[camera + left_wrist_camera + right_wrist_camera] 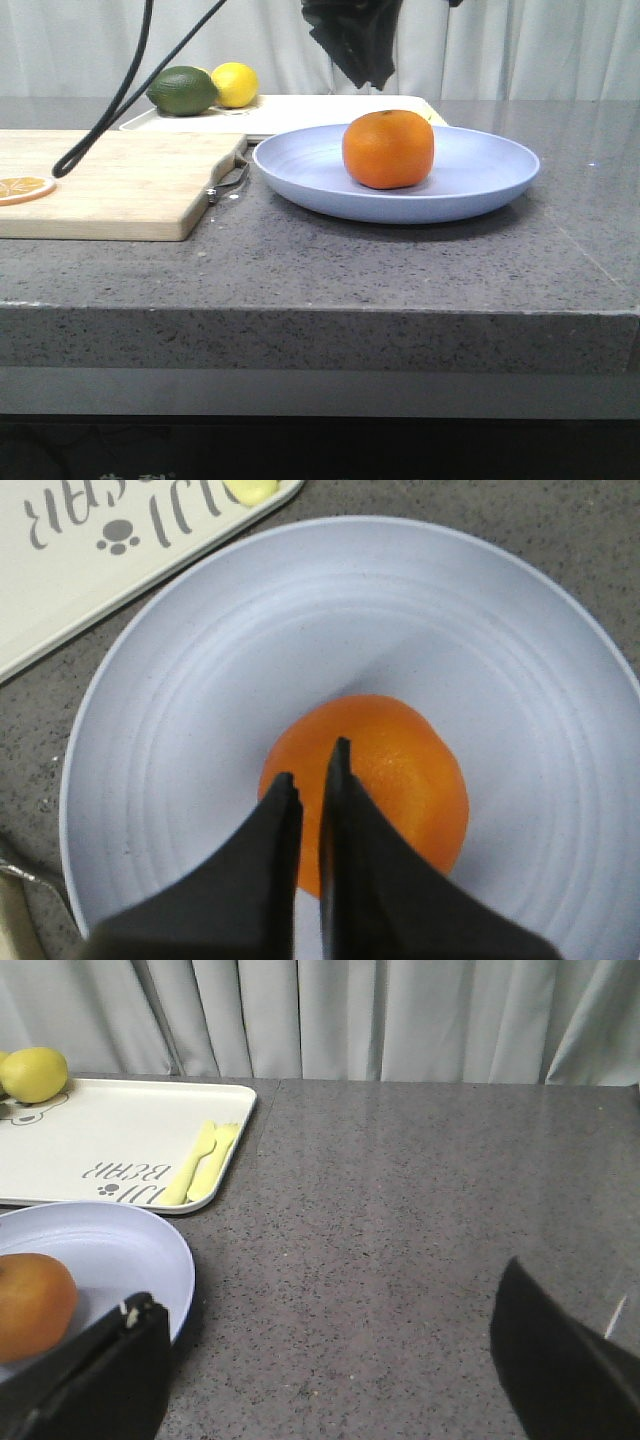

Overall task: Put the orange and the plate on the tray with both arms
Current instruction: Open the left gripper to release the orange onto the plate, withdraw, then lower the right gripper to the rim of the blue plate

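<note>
Front view: whole round bright orange fruit (pixel 388 149) resting near the middle of a wide shallow lavender-blue plate (pixel 480 190), plate sitting on the speckled dark grey stone counter (pixel 330 265). Behind the plate, a flat rectangular cream-white tray (pixel 300 112) carrying a dark green avocado (pixel 183 90) and a yellow lemon (pixel 235 84) at its left end. Left of the plate, a light wooden cutting board (pixel 120 180) with a metal handle (pixel 230 183), a flat orange slice (pixel 22 187) at its left edge, and a black cable (pixel 110 115) drooping onto it. Black left gripper (pixel 352 40) hanging above the orange, apart from it.

Left wrist view: left gripper (pixel 312 765) poised over the orange (pixel 400 780), its pointed fingers (pixel 280 820) nearly pressed together with only a thin slit between. Plate rim (pixel 120 680) just beside the tray corner (pixel 120 570).

Right wrist view: right gripper (pixel 320 1350) with fingers (pixel 110 1360) spread wide, over bare counter (pixel 400 1210), beside the plate (pixel 130 1240). Orange (pixel 32 1300) on the plate; tray (pixel 110 1130) with lemon (pixel 33 1072) and pale yellow cutlery beyond.
</note>
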You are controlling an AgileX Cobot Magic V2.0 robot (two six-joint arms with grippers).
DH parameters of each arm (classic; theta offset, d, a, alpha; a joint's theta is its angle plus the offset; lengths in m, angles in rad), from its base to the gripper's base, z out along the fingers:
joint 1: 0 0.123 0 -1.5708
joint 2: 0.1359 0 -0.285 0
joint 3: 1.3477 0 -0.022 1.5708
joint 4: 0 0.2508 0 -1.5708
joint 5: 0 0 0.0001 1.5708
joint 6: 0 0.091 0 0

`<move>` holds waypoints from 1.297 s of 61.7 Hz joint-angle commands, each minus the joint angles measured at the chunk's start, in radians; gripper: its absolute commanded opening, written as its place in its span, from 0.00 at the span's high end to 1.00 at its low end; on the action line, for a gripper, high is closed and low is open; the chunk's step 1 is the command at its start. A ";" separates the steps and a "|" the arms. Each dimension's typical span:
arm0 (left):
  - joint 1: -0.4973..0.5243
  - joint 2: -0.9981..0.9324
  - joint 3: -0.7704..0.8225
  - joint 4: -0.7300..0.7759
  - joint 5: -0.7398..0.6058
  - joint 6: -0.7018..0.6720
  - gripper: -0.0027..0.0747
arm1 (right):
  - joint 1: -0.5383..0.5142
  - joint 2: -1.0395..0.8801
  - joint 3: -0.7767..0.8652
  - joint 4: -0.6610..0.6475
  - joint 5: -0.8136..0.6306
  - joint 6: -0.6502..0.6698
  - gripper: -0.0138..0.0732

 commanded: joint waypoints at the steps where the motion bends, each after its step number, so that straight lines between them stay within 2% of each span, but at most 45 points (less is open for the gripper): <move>1: -0.007 -0.069 -0.045 0.015 0.017 0.002 0.99 | -0.005 0.003 -0.034 -0.001 -0.086 -0.010 0.09; 15: -0.004 -0.069 -0.096 0.095 0.258 0.002 0.99 | -0.005 0.003 -0.034 -0.001 -0.085 -0.010 0.09; 28: -0.004 -0.125 -0.081 0.098 0.258 0.002 0.99 | -0.005 0.003 -0.032 -0.001 -0.069 -0.010 0.09; 39: 0.044 -0.228 0.061 0.100 0.258 0.000 0.99 | -0.005 0.004 -0.032 -0.001 -0.063 -0.010 0.09; 49: 0.177 -0.351 0.277 0.100 0.234 -0.039 0.99 | -0.005 0.004 -0.032 -0.001 -0.063 -0.010 0.09; 72: 0.542 -0.687 0.740 0.057 0.025 -0.088 0.99 | -0.005 0.004 -0.032 -0.001 -0.063 -0.010 0.09; 80: 0.620 -0.810 0.871 0.043 -0.042 -0.088 0.99 | -0.005 0.004 -0.032 -0.001 -0.063 -0.010 0.09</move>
